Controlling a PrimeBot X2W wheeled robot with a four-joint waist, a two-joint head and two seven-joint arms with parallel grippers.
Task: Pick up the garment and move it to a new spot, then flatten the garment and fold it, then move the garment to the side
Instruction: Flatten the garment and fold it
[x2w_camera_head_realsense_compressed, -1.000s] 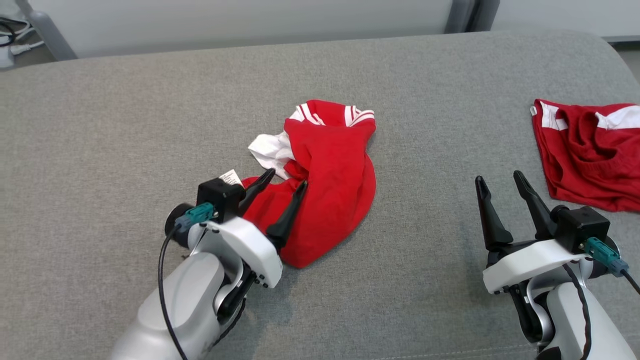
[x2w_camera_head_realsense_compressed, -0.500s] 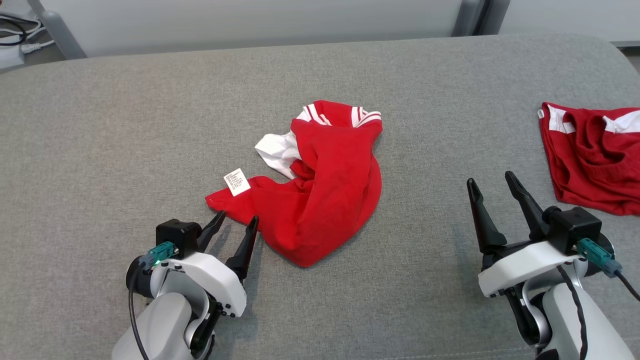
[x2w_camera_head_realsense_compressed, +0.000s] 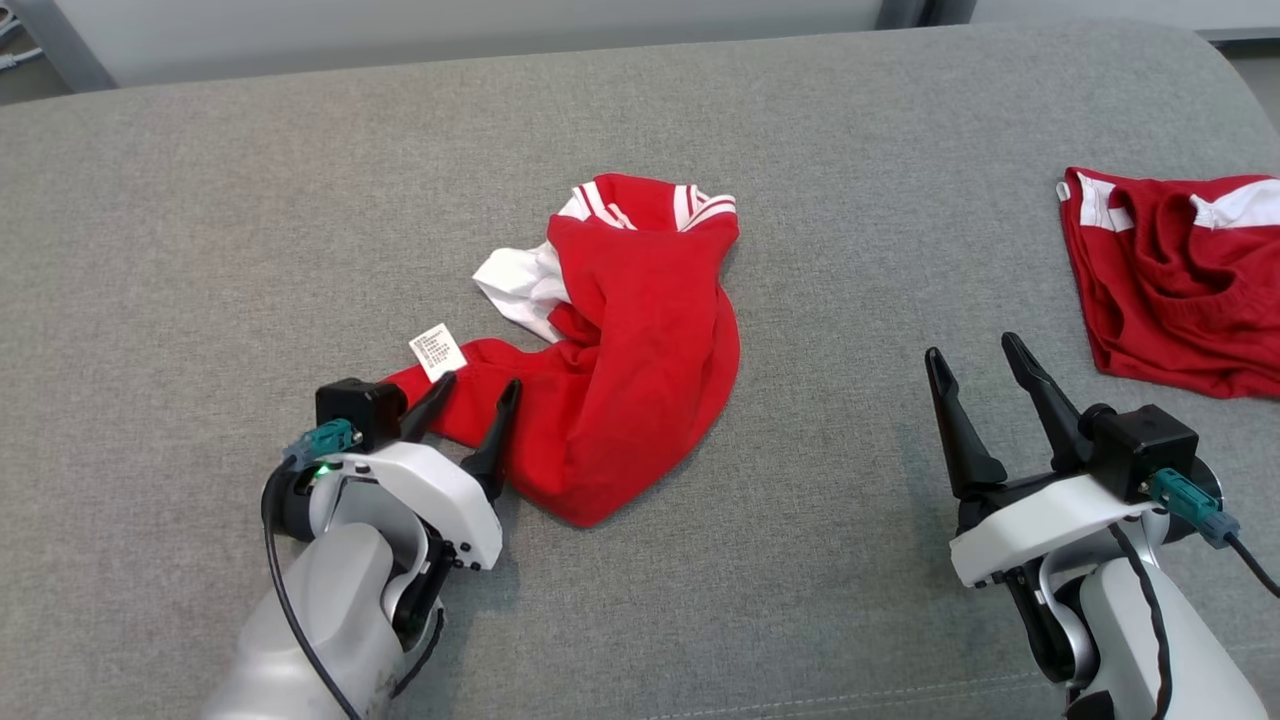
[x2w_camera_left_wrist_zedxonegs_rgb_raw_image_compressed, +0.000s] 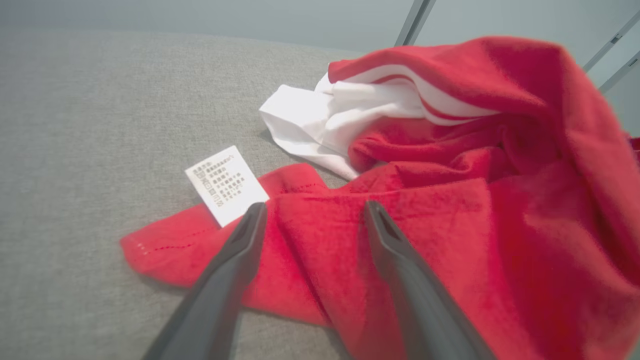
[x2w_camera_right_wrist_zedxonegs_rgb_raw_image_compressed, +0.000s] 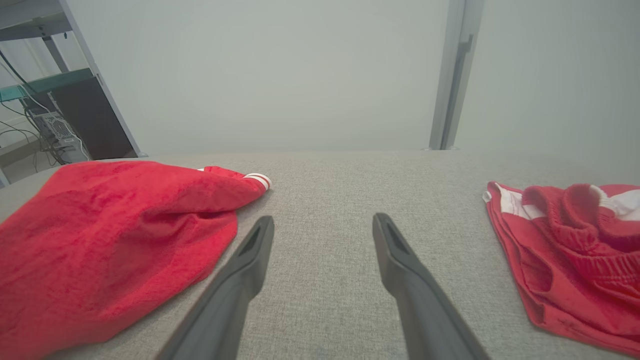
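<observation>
Head view: a crumpled red garment (x2w_camera_head_realsense_compressed: 640, 350) lies in the middle of the frame on a grey fabric-covered surface (x2w_camera_head_realsense_compressed: 250, 200). It has white-striped trim at its upper edge and a white panel (x2w_camera_head_realsense_compressed: 520, 290) showing on its left side. A narrow red strip of it reaches toward the lower left and ends beside a white care label (x2w_camera_head_realsense_compressed: 437, 351).

The left gripper (x2w_camera_head_realsense_compressed: 480, 382), at lower left, has its two dark fingers spread apart over that strip, just right of the label. Nothing is pinched between them. Whether the tips touch the cloth cannot be told.

In the left wrist view, the hemmed strip (x2w_camera_left_wrist_zedxonegs_rgb_raw_image_compressed: 210, 250) lies flat beneath the parted fingers (x2w_camera_left_wrist_zedxonegs_rgb_raw_image_compressed: 235, 270), with the label (x2w_camera_left_wrist_zedxonegs_rgb_raw_image_compressed: 226, 184) just beyond the left one.

The right gripper (x2w_camera_head_realsense_compressed: 971, 348), at lower right, is also spread wide and empty over bare surface. It sits between the garment and a second red garment (x2w_camera_head_realsense_compressed: 1180, 290) at the right edge.

The step in hand looks like taking hold of this hem end. To do it well, the left fingers should come down astride the strip's edge and pinch the red cloth itself, not the label alone. They should take only a thin layer so the bundle can open. The soft knit will likely drag and bunch, so a slow lift is safer.
</observation>
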